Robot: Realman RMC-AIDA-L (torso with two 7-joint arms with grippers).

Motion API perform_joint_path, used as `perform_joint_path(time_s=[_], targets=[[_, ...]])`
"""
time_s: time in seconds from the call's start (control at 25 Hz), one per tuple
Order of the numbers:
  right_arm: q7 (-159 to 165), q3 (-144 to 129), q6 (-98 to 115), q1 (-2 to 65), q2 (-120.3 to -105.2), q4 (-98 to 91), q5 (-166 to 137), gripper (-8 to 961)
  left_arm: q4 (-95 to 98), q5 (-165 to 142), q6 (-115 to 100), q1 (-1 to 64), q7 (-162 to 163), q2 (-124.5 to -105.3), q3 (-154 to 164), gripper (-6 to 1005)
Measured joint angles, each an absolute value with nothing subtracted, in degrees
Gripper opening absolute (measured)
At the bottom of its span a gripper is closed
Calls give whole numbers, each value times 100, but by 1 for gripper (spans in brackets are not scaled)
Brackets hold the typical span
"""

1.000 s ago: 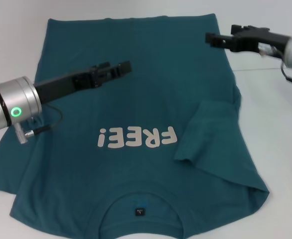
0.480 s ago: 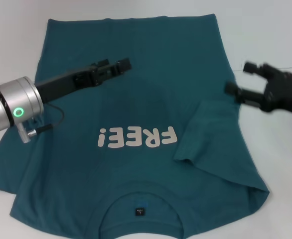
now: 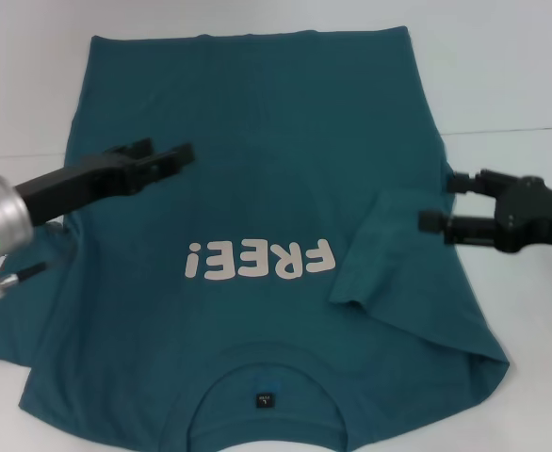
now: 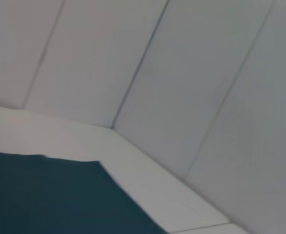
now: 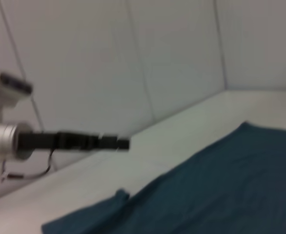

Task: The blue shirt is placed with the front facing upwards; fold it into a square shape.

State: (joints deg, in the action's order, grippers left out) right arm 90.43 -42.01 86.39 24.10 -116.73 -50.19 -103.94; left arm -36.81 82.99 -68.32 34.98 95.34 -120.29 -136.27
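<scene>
The blue shirt lies flat on the white table, front up, with its whitish "FREE!" print in the middle and the neck label at the near edge. One sleeve is folded inward over the body on the right side. My right gripper hovers open just beside that folded sleeve, with nothing between its fingers. Above the shirt's left half, my left gripper is open and empty. The right wrist view shows the shirt and the left arm. A shirt corner fills the left wrist view's low part.
White table surrounds the shirt, with bare surface to the right and behind. The shirt's other sleeve spreads out at the near left. Pale wall panels stand behind the table.
My right gripper came down from the far right corner of the shirt to the folded sleeve. My left gripper drew back to the left.
</scene>
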Motion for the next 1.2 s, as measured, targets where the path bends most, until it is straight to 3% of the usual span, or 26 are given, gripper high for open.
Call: perform_joint_path(time_s=[0.12,0.4,0.88,1.2], targets=[[9292,-3988,8567,2431,-11803,-5209,-10401,942,-3885,8272,-6718,3294,9557,-12002,-13604,850],[10320,-3976,8199,2720,-11615,-5008,-10534,942,-4395,8073,-6515,2972,9712,-12071,-13568,849],[9471,-4021,7420,2773,-11916,-4993,-10565,941,-4432,7957,-6010,3002,9734,-12172,-13534,849],[9466,-4401,7377,2844,-11934,-4976,-10566,941,-4467,7351,-5916,3177,10330,-12129,-13448,848]])
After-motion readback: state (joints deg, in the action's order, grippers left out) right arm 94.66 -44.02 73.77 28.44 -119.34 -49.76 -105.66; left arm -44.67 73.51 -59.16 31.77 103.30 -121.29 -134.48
